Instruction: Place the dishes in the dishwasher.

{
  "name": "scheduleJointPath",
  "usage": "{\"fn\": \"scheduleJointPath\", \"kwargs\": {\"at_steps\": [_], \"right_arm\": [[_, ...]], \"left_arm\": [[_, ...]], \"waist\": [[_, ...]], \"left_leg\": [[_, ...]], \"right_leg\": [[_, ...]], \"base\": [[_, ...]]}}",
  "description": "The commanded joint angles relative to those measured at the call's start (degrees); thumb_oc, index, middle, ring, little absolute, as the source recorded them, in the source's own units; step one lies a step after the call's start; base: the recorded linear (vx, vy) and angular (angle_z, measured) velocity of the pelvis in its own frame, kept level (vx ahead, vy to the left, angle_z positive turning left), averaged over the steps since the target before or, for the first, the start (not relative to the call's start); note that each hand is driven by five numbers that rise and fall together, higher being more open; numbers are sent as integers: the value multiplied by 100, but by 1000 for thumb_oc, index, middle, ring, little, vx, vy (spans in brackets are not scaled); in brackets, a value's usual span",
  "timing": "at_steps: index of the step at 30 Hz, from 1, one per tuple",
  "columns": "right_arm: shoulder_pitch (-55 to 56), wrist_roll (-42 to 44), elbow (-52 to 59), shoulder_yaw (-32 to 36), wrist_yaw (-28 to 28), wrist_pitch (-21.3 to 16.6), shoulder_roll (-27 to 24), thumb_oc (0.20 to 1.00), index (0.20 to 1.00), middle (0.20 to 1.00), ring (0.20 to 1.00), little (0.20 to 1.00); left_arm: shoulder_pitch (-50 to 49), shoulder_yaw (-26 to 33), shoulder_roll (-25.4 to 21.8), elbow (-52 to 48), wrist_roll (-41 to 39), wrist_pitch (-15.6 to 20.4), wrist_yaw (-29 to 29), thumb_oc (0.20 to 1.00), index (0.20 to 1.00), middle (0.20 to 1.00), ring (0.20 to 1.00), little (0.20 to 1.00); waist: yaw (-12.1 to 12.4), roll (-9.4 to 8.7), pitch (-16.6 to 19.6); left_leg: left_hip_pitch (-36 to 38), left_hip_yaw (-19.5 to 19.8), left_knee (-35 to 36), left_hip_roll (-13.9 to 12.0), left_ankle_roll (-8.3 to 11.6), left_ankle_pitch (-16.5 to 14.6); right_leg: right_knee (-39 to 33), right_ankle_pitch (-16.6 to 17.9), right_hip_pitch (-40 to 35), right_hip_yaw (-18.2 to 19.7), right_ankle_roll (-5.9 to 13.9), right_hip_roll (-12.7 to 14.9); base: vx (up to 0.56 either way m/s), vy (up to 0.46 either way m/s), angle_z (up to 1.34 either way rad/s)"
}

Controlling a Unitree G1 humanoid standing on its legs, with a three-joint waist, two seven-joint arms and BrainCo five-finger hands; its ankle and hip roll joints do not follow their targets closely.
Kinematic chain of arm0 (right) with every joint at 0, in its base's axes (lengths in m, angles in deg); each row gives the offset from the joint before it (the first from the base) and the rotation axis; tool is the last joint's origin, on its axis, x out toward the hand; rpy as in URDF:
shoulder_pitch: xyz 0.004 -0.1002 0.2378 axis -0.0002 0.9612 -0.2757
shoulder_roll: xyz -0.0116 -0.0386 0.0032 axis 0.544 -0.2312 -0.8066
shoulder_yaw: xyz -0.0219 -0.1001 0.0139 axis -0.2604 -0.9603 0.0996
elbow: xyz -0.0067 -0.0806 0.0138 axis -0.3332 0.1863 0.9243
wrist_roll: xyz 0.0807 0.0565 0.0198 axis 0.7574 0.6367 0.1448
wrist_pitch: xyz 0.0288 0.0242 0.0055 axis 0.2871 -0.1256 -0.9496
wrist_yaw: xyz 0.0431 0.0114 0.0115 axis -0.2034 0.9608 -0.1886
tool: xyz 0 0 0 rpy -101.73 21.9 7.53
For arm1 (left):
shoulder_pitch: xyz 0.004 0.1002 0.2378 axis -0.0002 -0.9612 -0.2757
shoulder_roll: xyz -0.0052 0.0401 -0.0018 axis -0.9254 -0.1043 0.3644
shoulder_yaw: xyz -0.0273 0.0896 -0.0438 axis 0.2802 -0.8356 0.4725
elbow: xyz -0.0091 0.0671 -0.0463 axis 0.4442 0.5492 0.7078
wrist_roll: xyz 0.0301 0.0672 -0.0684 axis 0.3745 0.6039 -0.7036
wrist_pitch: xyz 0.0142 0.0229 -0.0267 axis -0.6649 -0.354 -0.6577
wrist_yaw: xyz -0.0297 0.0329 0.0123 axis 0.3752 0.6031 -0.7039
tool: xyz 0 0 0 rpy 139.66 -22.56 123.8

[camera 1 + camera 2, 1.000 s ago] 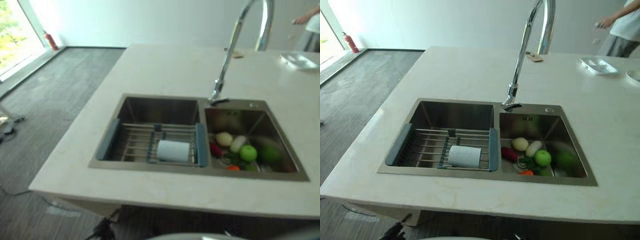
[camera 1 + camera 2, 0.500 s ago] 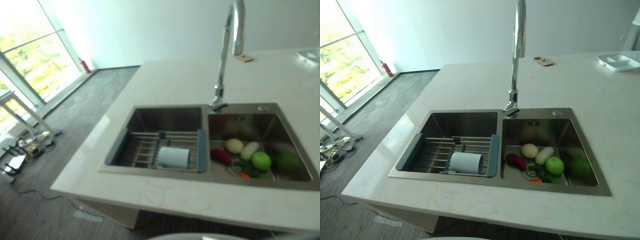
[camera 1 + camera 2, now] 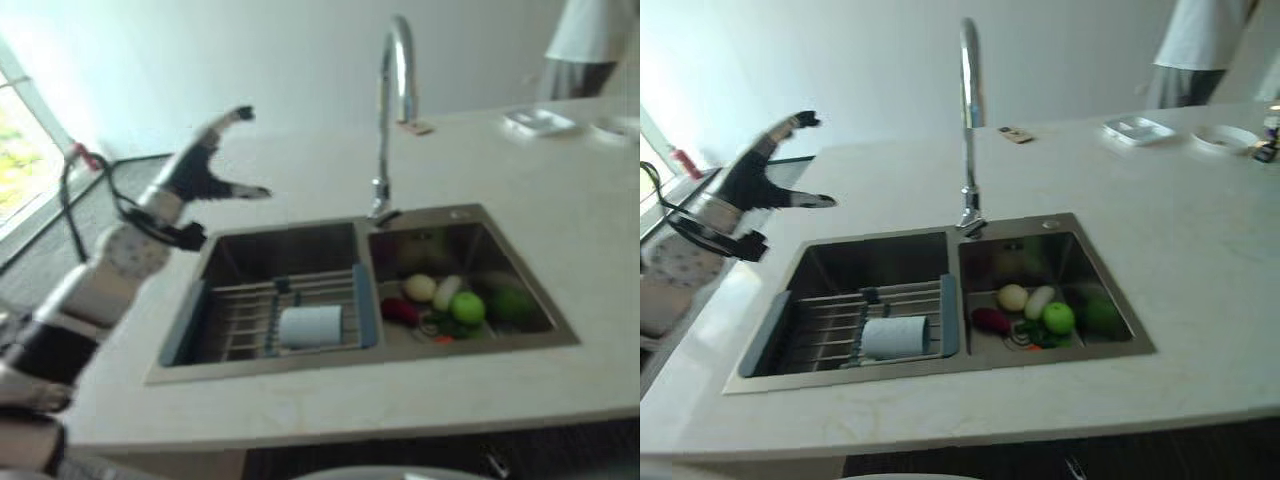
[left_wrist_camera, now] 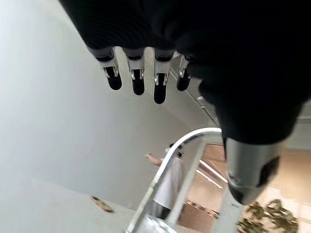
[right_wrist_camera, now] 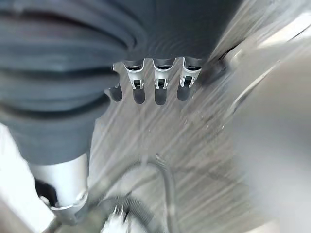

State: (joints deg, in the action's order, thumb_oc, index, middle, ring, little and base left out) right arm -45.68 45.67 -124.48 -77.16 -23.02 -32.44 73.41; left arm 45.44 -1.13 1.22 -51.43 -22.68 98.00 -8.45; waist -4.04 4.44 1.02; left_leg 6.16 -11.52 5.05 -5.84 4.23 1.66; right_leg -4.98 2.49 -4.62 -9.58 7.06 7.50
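left robot hand [image 3: 205,170] raised, empty | cup [image 3: 895,337] in sink [image 3: 830,262] | wrist: faucet [image 4: 167,174]

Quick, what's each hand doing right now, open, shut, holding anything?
Left hand: open, fingers spread, raised above the counter left of the sink, holding nothing.
Right hand: open, fingers straight, holding nothing.

Pale wall [image 3: 870,60] behind cream counter [image 3: 1200,250]; bright window [image 3: 15,130] left; grey floor [image 3: 40,235].

left hand [image 3: 205,170]: raised, fingers spread, holding nothing | right hand [image 5: 146,82]: fingers relaxed, holding nothing
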Motion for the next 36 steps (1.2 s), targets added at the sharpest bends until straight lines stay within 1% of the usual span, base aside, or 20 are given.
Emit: {"fn": "scheduleJointPath", "kwargs": {"at_steps": [1, 3, 5, 6, 8, 9, 11, 12, 13, 14, 18, 20, 22, 23, 24, 25, 26, 28, 34, 36], "right_arm": [[-295, -229, -266, -3, 182, -161, 81, 1000, 1000, 1000, 1000, 1000], [-257, -219, -281, 6, 228, -163, 55, 1000, 1000, 1000, 1000, 1000], [-246, -217, -259, -26, 270, -179, 19, 1000, 1000, 1000, 1000, 1000], [-247, -208, -253, -26, 275, -177, 11, 1000, 1000, 1000, 1000, 1000], [-283, -157, -205, -37, 325, -179, -67, 1000, 1000, 1000, 1000, 1000], [-317, -114, -163, -32, 355, -174, -123, 1000, 1000, 1000, 1000, 1000], [-368, -83, -113, -14, 380, -159, -201, 1000, 1000, 1000, 1000, 1000], [-394, -65, -68, 14, 375, -121, -242, 1000, 1000, 1000, 1000, 1000], [-397, -75, -42, 12, 356, -108, -272, 1000, 1000, 1000, 1000, 1000], [-392, -104, -31, 24, 342, -96, -295, 1000, 1000, 1000, 1000, 1000], [-356, -203, -94, 123, 334, -59, -370, 1000, 1000, 1000, 1000, 1000], [-317, -143, -125, 135, 381, -76, -399, 1000, 1000, 1000, 1000, 1000], [-299, -119, -118, 133, 429, -93, -416, 1000, 1000, 1000, 1000, 1000], [-299, -95, -93, 121, 473, -99, -435, 1000, 1000, 1000, 1000, 1000], [-308, -92, -62, 99, 512, -125, -447, 1000, 1000, 1000, 1000, 1000], [-314, -76, -25, 73, 517, -127, -459, 1000, 1000, 1000, 1000, 1000], [-324, -56, 8, 51, 518, -117, -474, 1000, 1000, 1000, 1000, 1000], [-359, -4, 67, -8, 546, -115, -514, 1000, 1000, 1000, 1000, 1000], [-392, 17, 154, -41, 515, -132, -516, 1000, 1000, 1000, 1000, 1000], [-369, 10, 158, -67, 462, -137, -478, 1000, 1000, 1000, 1000, 1000]], "left_arm": [[315, 603, -582, 579, 739, 63, -548, 1000, 1000, 1000, 1000, 1000], [383, 346, -551, 569, 940, 53, -713, 1000, 1000, 1000, 1000, 1000], [522, 1, -488, 610, 999, -106, -1028, 1000, 1000, 1000, 1000, 1000], [548, -52, -478, 617, 1022, -128, -1125, 1000, 1000, 1000, 1000, 1000], [643, -381, -451, 711, 1171, -144, -1350, 1000, 1000, 1000, 1000, 1000], [671, -543, -439, 752, 1345, -325, -1589, 1000, 1000, 1000, 1000, 1000], [685, -803, -470, 874, 1689, -417, -1914, 1000, 1000, 1000, 1000, 1000], [636, -887, -494, 876, 1653, -490, -2139, 1000, 1000, 1000, 1000, 1000], [554, -906, -499, 788, 1594, -663, -2407, 1000, 1000, 1000, 1000, 1000], [512, -930, -520, 722, 1546, -752, -2560, 1000, 1000, 1000, 1000, 1000], [354, -1008, -637, 596, 1354, -793, -2995, 1000, 1000, 1000, 1000, 1000], [267, -1052, -646, 507, 1347, -905, -3162, 1000, 1000, 1000, 1000, 1000], [248, -1098, -635, 494, 1361, -922, -3212, 1000, 1000, 1000, 1000, 1000], [242, -1156, -616, 489, 1452, -875, -3209, 1000, 1000, 1000, 1000, 1000], [234, -1226, -599, 517, 1728, -731, -3160, 1000, 1000, 1000, 1000, 1000], [248, -1278, -618, 535, 1764, -717, -3126, 1000, 1000, 1000, 1000, 1000], [261, -1308, -639, 571, 1726, -721, -3106, 1000, 1000, 1000, 1000, 1000], [303, -1399, -630, 635, 1648, -853, -3068, 1000, 1000, 1000, 1000, 1000], [303, -1405, -528, 800, 1360, -860, -3095, 1000, 1000, 1000, 1000, 1000], [223, -1395, -417, 777, 1384, -949, -3055, 1000, 1000, 1000, 1000, 1000]], "waist": [[127, -136, -282], [64, -129, -297], [-35, -97, -337], [-48, -90, -346], [-118, -42, -412], [-156, -8, -457], [-193, 40, -518], [-194, 58, -554], [-193, 78, -582], [-198, 95, -597], [-177, 140, -639], [-160, 154, -648], [-159, 161, -655], [-159, 166, -664], [-163, 171, -673], [-165, 171, -680], [-162, 170, -684], [-153, 170, -713], [-113, 159, -809], [-105, 137, -824]], "left_leg": [[136, 47, -5, -29, -107, -165], [119, -13, -5, -44, -104, -159], [67, -85, -5, -48, -103, -145], [55, -93, -5, -48, -103, -141], [-22, -126, -5, -39, -103, -128], [-72, -137, -5, -26, -103, -122], [-126, -141, -5, 0, -111, -118], [-155, -151, -5, 7, -111, -106], [-165, -163, -5, 17, -114, -105], [-170, -167, -5, 27, -117, -106], [-159, -148, -5, 60, -130, -114], [-146, -116, -5, 75, -138, -111], [-146, -91, -5, 86, -142, -107], [-155, -62, -5, 96, -143, -101], [-169, -38, -5, 106, -141, -99], [-181, -25, -5, 110, -139, -99], [-192, -16, -5, 112, -139, -94], [-226, 2, -5, 117, -135, -78], [-322, 97, -5, 146, -140, -59], [-325, 113, -5, 139, -139, -48]], "right_leg": [[-2, 297, -84, 20, 326, 250], [-2, 328, -32, 66, 350, 256], [-2, 373, 72, 160, 374, 262], [-2, 381, 91, 176, 376, 263], [-2, 414, 202, 276, 395, 267], [-2, 432, 273, 340, 402, 269], [-2, 454, 349, 415, 412, 279], [-2, 462, 378, 431, 418, 294], [-2, 465, 396, 438, 424, 308], [-2, 470, 406, 444, 430, 318], [-2, 475, 381, 409, 449, 358], [-2, 477, 352, 404, 450, 377], [-2, 476, 341, 414, 446, 379], [-2, 472, 336, 430, 442, 380], [-2, 469, 341, 451, 441, 381], [-2, 469, 350, 459, 446, 384], [-2, 473, 358, 460, 447, 387], [-2, 488, 386, 454, 445, 394], [-2, 503, 446, 423, 438, 405], [-2, 511, 446, 412, 434, 403]], "base": [[46, -57, -31], [23, -38, -23], [-11, -16, -23], [-29, -3, -16], [-48, 11, -18], [-70, 41, -15], [-64, 52, -14], [-42, 51, -15], [-35, 54, -12], [-19, 46, -8], [10, 39, -3], [37, 28, 2], [36, 26, 12], [56, 43, 15], [54, 42, 14], [41, 32, 8], [23, 22, 8], [0, 0, 0], [-8, 12, 0], [0, 0, 0]]}}
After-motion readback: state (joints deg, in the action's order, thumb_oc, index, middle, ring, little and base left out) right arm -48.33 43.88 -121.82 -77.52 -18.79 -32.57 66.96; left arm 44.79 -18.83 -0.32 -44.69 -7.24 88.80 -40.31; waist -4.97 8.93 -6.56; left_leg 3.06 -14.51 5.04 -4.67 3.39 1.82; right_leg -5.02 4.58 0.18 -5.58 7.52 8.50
